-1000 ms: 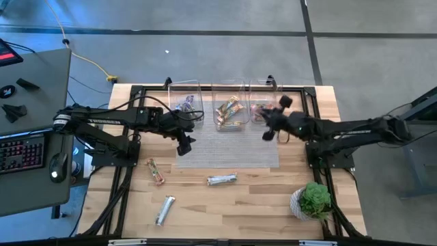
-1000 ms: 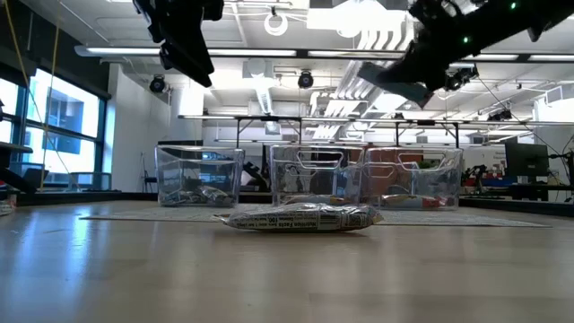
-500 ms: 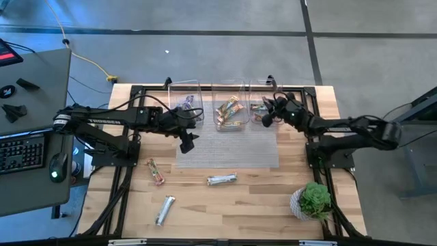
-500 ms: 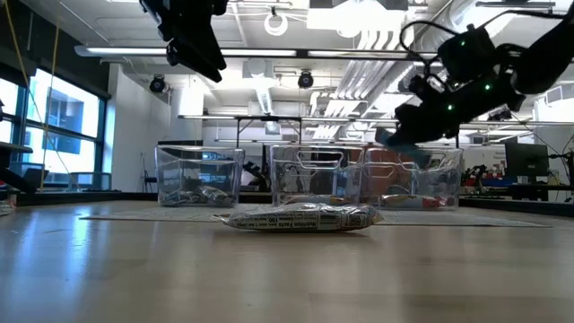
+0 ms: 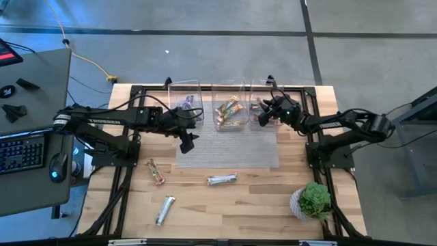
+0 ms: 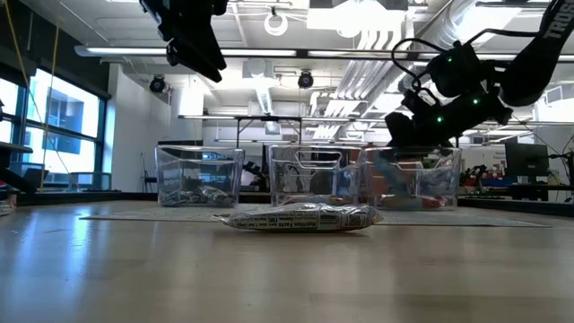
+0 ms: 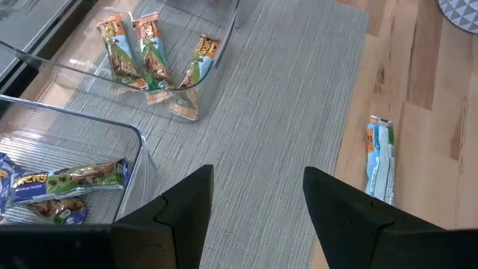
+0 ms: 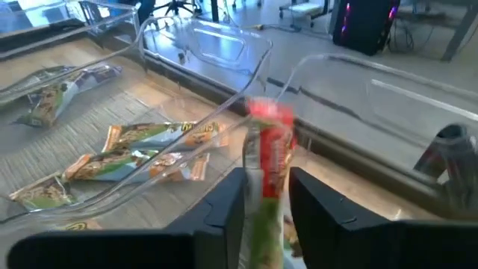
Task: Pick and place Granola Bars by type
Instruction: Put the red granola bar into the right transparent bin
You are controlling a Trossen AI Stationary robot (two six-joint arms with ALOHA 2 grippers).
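Note:
My right gripper (image 5: 261, 115) hangs over the right clear bin (image 5: 265, 87) and is letting go of a red-and-green bar (image 8: 267, 161). My left gripper (image 5: 186, 140) is open and empty above the grey mat (image 5: 229, 147); its fingers show in the left wrist view (image 7: 258, 217). The middle bin holds orange-green bars (image 7: 149, 56) and the left bin holds purple-blue bars (image 7: 67, 187). A red-orange-green bar (image 5: 156, 171) and two silver bars (image 5: 222, 179) (image 5: 164, 208) lie flat on the wood. My right gripper is opening on the red-and-green bar between its two fingers (image 8: 224, 213), at the bar's lower part (image 8: 263, 202). The fingers lie along the bar, whose red end (image 8: 269, 116) sticks out past the fingertips. The bar is lifted clear, above the right bin.
Three clear bins stand in a row along the mat's far edge (image 6: 309, 175). A green potted plant (image 5: 313, 199) stands at the near right. A black frame (image 5: 130, 96) runs round the table. Bare wood lies at the near side.
My right gripper has carried the red-and-green bar from over the mat toward the table's far edge and down, and now hangs over the right bin. It has begun to let go of the bar.

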